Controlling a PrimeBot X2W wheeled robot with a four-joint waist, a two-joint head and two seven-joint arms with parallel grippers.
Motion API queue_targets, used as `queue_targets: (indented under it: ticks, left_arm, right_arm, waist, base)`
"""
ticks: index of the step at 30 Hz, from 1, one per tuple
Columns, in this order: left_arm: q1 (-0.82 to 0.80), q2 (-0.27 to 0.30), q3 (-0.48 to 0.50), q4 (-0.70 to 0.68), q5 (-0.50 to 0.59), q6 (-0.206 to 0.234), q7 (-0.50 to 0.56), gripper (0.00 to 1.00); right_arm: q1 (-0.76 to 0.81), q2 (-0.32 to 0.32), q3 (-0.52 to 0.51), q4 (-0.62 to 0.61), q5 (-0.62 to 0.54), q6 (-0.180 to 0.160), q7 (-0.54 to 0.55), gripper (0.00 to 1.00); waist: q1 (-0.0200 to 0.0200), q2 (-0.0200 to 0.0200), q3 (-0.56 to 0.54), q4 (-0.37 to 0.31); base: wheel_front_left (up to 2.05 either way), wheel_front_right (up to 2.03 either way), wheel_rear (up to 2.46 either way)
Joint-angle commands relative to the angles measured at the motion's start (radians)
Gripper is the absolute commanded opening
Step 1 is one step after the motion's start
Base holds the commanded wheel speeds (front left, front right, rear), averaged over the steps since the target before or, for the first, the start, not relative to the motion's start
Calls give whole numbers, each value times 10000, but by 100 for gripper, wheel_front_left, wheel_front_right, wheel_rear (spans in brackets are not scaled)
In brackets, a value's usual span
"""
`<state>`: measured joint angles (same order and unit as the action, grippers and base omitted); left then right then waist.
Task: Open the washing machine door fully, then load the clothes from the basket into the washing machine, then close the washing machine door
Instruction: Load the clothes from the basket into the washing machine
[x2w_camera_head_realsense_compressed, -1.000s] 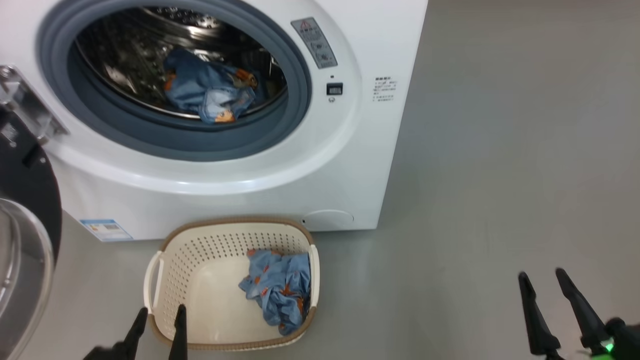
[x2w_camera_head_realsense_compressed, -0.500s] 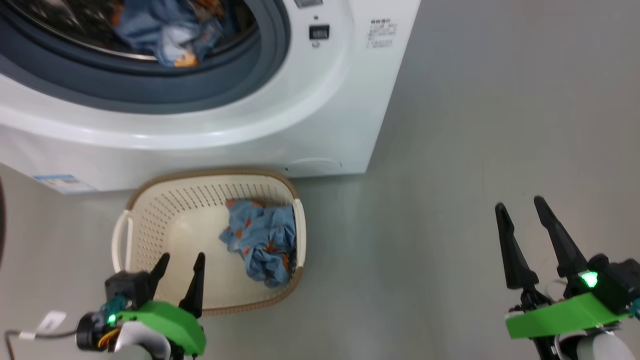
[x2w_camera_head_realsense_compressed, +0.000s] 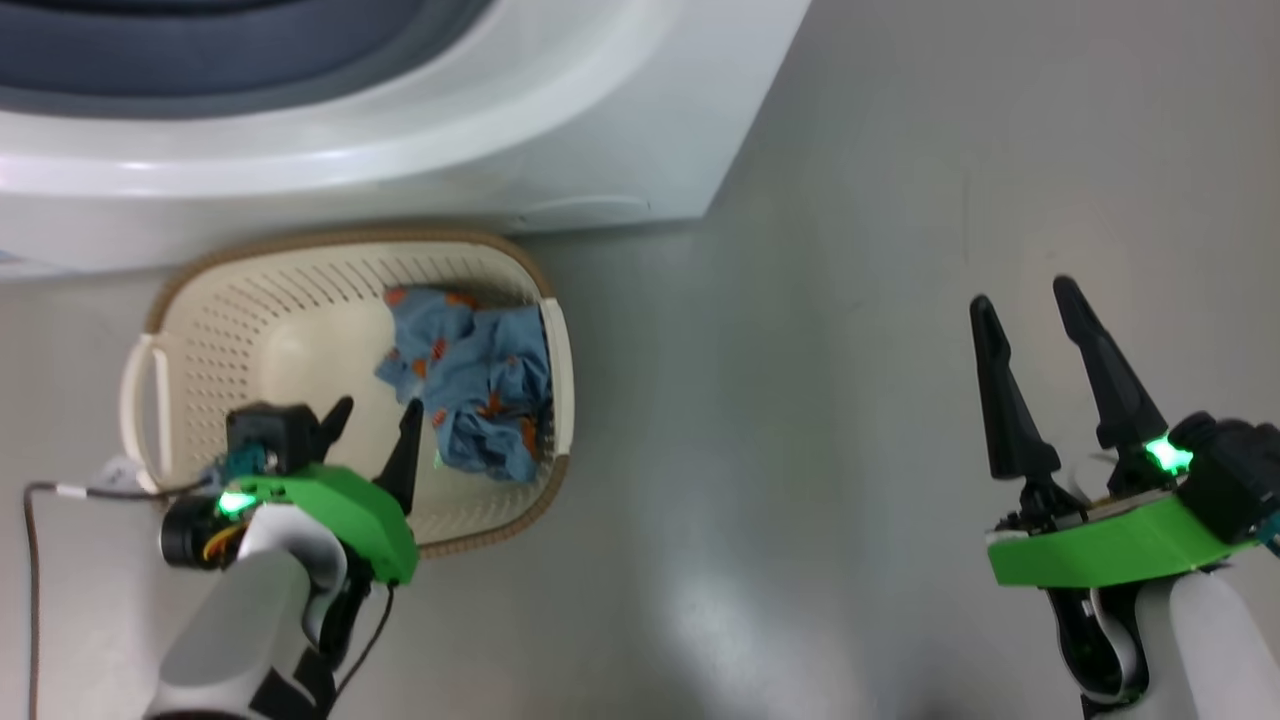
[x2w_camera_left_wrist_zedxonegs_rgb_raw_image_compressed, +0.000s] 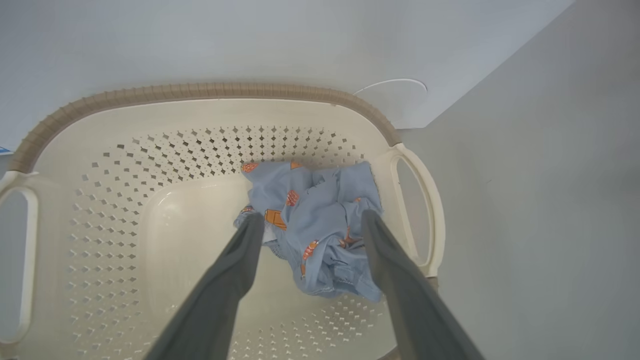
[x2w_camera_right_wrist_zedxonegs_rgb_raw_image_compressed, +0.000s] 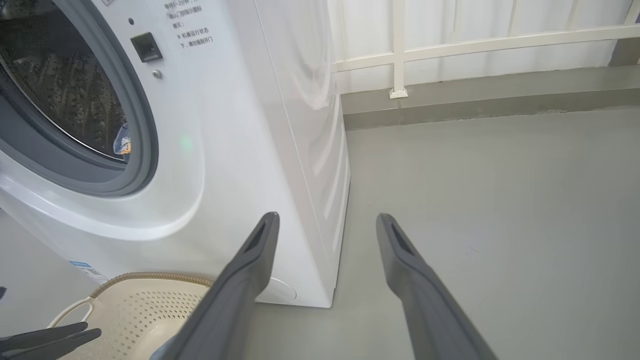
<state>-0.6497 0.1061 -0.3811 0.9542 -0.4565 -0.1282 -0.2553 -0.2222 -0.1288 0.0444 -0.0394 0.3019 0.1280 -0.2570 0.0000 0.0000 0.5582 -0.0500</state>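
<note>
My head camera has tipped downward over the last second, so the big white front-loading washing machine (x2w_camera_head_realsense_compressed: 420, 170) has slid to the top edge of the head view. That shift is the camera's, not the machine's.

What has really moved is my left claw (x2w_camera_head_realsense_compressed: 379, 405). It stood at the near rim of the small cream perforated plastic basket with the brown rim band (x2w_camera_head_realsense_compressed: 200, 300), and now it hangs over the basket's inside, fingers spread wide and empty. In the left wrist view the two fingers frame the crumpled light blue garment printed with orange figures (x2w_camera_left_wrist_zedxonegs_rgb_raw_image_compressed: 320, 200), which lies centre-right in that frame against the basket's right wall. I can't tell whether the tips touch the cloth yet. The basket sits on the grey floor (x2w_camera_head_realsense_compressed: 800, 400) just in front of the machine's base, in the upper left of the head view.

My right claw (x2w_camera_head_realsense_compressed: 1022, 291) is spread too, holding nothing, over bare floor at the right of the head view, well apart from the basket. Its wrist view shows the drum opening uncovered at upper left, with a scrap of blue cloth (x2w_camera_right_wrist_zedxonegs_rgb_raw_image_compressed: 122, 142) already inside.

I judge the door-opening done and the loading partway. This bundle looks like the last one in the basket, so the next move calls for lowering the left claw and closing on it.
</note>
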Motion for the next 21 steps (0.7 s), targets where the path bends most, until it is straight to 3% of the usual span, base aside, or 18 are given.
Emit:
queue_targets:
  ticks: [1, 9, 21]
  left_arm:
    - [-232, 372, 42, 74, -188, -25, -65, 100]
    - [-1364, 608, -1423, 998, -1309, -25, -28, 100]
    - [-2306, 1498, -3504, 842, -3627, -25, 697, 100]
  right_arm:
    - [-108, 16, 269, -299, -96, 27, -48, 100]
    - [-623, 74, 418, -471, -191, 27, -48, 100]
    - [-979, 224, 624, -664, -240, 27, -48, 100]
  waist:
    - [0, 0, 887, -288]
    - [0, 0, 1867, -601]
    - [0, 0, 2718, -964]
  base:
    - [0, 0, 0]
    - [0, 0, 0]
    - [0, 0, 0]
